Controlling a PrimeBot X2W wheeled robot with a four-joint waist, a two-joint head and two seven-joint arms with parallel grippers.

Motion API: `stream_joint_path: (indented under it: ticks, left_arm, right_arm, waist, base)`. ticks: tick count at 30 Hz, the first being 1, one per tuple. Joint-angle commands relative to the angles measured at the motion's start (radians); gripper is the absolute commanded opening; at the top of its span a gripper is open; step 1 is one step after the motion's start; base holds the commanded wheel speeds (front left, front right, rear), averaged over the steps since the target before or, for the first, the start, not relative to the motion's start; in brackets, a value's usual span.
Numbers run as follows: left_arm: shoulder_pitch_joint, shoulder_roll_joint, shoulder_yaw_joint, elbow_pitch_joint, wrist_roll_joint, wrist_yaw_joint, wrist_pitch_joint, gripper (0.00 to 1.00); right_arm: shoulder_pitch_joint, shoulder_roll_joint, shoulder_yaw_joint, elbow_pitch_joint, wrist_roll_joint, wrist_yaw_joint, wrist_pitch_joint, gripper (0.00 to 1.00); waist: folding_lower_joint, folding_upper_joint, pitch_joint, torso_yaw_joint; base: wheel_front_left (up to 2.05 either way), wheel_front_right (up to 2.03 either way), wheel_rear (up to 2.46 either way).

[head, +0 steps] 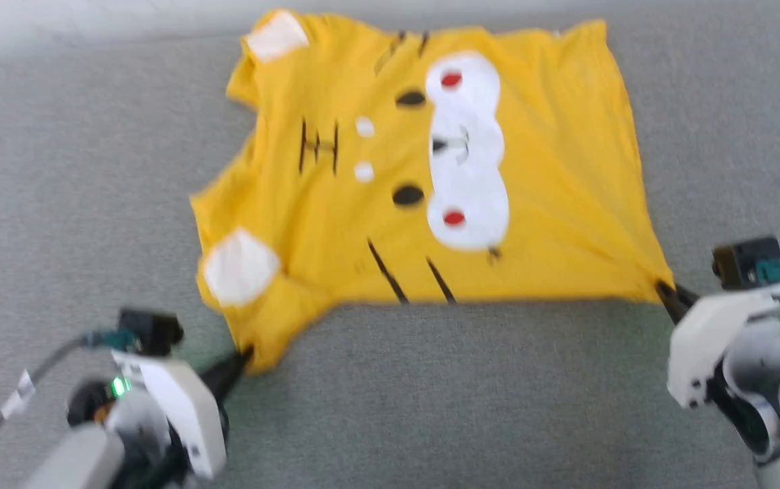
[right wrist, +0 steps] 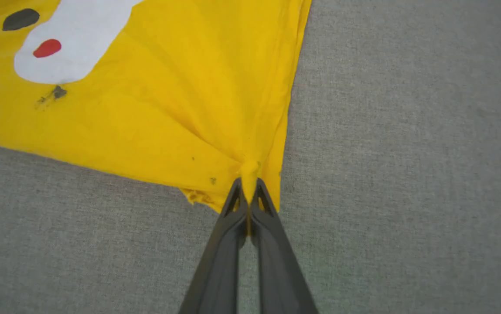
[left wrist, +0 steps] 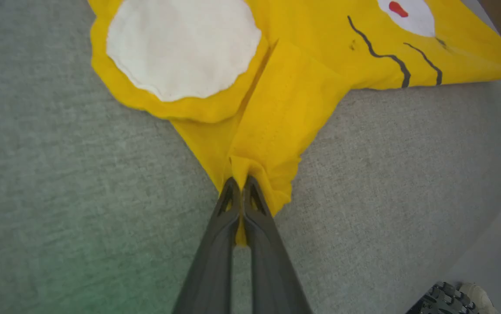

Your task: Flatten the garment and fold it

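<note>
**Garment under two-point grasp.** The mustard-yellow garment (head: 552,204), a thin soft knit, is lying print-up and nearly flat on the grey, coarse-woven desk (head: 498,394). The left end effector (head: 246,354) is pinching a bunched corner beside a round white patch (left wrist: 180,48). The right end effector (head: 662,288) is pinching the hem corner between tapered dark fingers (right wrist: 272,244), with creases fanning from the grip.

The light is bright and even, with almost no shadows. The head view is blurry all over, so the garment (head: 362,217) looks smeared. Both wrist views are sharper but bend near the edges. A soft green glow tints the counter (left wrist: 58,261) in the left wrist view.
</note>
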Motion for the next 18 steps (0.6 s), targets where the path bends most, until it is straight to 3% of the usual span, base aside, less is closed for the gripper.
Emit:
stream_joint_path:
  ticks: [1, 12, 15, 18]
  left_arm:
    - [0.026, 0.005, -0.007, -0.003, -0.009, 0.008, 0.007, 0.0]
    - [0.287, 0.034, -0.035, -0.166, -0.075, 0.107, 0.071, 0.0]
    - [0.312, 0.021, -0.042, -0.185, -0.045, 0.118, 0.022, 0.0]
    - [0.31, -0.014, -0.035, -0.194, 0.02, 0.139, -0.094, 0.0]
  right_arm:
    - [0.013, 0.0, -0.007, -0.004, -0.008, -0.002, 0.003, 0.0]
    - [0.204, 0.052, -0.132, -0.049, -0.065, -0.002, 0.045, 0.0]
    - [0.258, 0.079, -0.159, -0.06, -0.072, -0.002, 0.045, 0.0]
    - [0.299, 0.113, -0.178, -0.077, -0.069, -0.002, -0.003, 0.0]
  waist:
    - [0.0005, 0.0, -0.044, 0.03]
    - [0.0005, 0.0, -0.095, 0.049]
    - [0.0005, 0.0, -0.098, 0.052]
    - [0.0005, 0.0, -0.097, 0.051]
  base:
    - [0.0, 0.0, 0.0]
    - [0.0, 0.0, 0.0]
    - [0.0, 0.0, 0.0]
    - [0.0, 0.0, 0.0]
